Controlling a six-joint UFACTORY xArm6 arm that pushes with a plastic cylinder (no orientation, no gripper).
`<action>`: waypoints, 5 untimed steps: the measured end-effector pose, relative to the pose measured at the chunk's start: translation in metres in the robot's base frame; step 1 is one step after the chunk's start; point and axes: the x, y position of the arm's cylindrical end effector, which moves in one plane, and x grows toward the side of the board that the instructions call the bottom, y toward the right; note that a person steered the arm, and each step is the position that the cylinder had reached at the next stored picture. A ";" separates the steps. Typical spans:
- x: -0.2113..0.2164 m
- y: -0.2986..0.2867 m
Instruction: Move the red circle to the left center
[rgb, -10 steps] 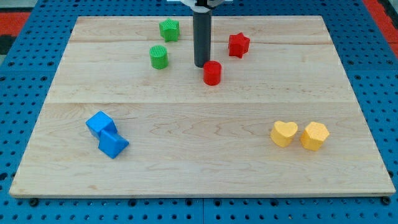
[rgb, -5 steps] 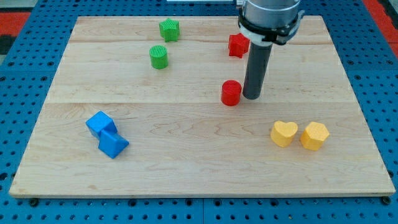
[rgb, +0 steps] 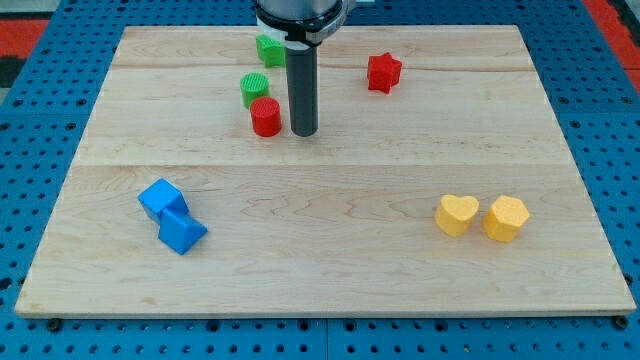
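The red circle (rgb: 266, 117) stands on the wooden board (rgb: 320, 260) in its upper left-centre part. It touches or nearly touches the green circle (rgb: 255, 89) just above it. My tip (rgb: 303, 132) rests on the board right beside the red circle, on its right side, with a small gap or light contact. The rod rises straight up from there.
A green block (rgb: 268, 49) is at the view's top, partly behind the rod's mount. A red star (rgb: 383, 72) is at upper right. Two blue blocks (rgb: 171, 216) touch at lower left. A yellow heart (rgb: 457, 214) and a yellow hexagon (rgb: 506, 218) sit at lower right.
The red circle has moved left and up, from the board's centre to beside the green circle. My tip followed it leftward, staying on its right side.
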 end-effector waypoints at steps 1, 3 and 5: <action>0.000 0.000; -0.002 -0.008; -0.018 -0.082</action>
